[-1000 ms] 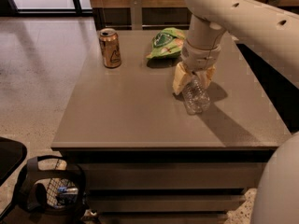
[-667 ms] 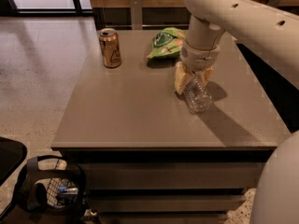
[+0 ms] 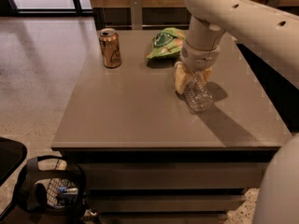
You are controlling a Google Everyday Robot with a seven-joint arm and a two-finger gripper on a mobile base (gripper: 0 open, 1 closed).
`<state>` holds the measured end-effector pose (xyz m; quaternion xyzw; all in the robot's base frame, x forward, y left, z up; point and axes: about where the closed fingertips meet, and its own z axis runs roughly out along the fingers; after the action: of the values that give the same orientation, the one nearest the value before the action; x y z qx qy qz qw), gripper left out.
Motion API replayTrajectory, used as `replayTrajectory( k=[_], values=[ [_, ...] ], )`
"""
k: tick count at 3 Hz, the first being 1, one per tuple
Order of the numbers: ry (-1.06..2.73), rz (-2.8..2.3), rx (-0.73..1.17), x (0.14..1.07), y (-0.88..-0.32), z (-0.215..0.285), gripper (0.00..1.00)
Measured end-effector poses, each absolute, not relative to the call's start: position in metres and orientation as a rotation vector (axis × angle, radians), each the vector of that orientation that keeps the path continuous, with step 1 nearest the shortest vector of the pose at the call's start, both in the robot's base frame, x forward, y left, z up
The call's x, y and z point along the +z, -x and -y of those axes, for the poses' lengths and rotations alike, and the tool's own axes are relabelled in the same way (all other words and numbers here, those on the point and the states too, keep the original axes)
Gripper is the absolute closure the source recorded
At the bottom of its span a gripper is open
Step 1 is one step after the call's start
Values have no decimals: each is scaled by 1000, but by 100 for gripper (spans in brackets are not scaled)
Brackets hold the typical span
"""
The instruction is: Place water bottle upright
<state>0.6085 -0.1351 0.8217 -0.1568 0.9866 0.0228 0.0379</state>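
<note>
The water bottle (image 3: 198, 95) is clear and ribbed. It is tilted, with its base toward the camera and low over the grey table (image 3: 126, 111), right of centre. Its cap end is hidden between the fingers. My gripper (image 3: 193, 77) reaches down from the white arm at the upper right. It is shut on the bottle's upper part, with a yellowish finger (image 3: 180, 78) on its left side. I cannot tell whether the bottle's base touches the table.
A gold drink can (image 3: 110, 47) stands upright at the table's back left. A green chip bag (image 3: 167, 42) lies at the back centre, just behind the gripper. A dark wire basket (image 3: 51, 190) is at the lower left on the floor.
The bottle's base has shifted very slightly to the right in the gripper. The arm and the other objects look the same.
</note>
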Motion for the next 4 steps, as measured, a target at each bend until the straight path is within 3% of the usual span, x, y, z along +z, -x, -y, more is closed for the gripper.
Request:
replayTrajectory(
  k=[4],
  values=[
    [648, -2476, 184, 928, -592, 196, 100]
  ],
)
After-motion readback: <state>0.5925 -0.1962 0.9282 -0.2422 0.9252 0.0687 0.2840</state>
